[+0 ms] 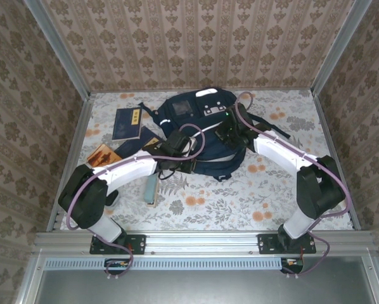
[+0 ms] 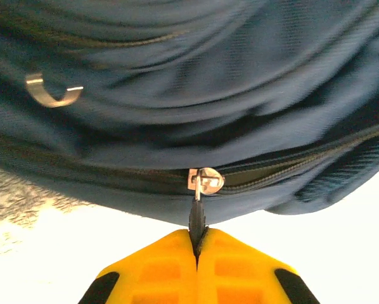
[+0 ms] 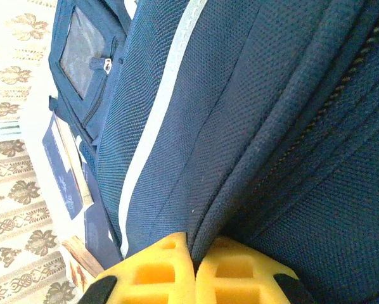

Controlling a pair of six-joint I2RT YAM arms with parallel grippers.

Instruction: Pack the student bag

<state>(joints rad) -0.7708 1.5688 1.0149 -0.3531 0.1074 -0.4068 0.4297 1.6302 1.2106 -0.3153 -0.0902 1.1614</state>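
Overhead looks down; both wrist cameras close on student bag (image 1: pixel 205 121).

Bench (image 1: pixel 253 196): covered by a pale cloth with an orange and grey floral print.

Navy booklet (image 1: pixel 127 123) lies flat at far left, with a yellow label strip along its right edge. Second navy booklet (image 1: pixel 141 140) sits just nearer, tilted and partly hidden. Orange-brown booklet (image 1: pixel 104 155) is to the left of the second one, near the bench's left edge.

Slim teal object (image 1: pixel 151 189) lies lengthwise towards the front. It is too small to identify, possibly a pencil case.

Walls (image 1: pixel 196 38): beige wallpaper with a repeated brown ornament, on three sides. Aluminium rail (image 1: pixel 202 242) runs along the near edge.
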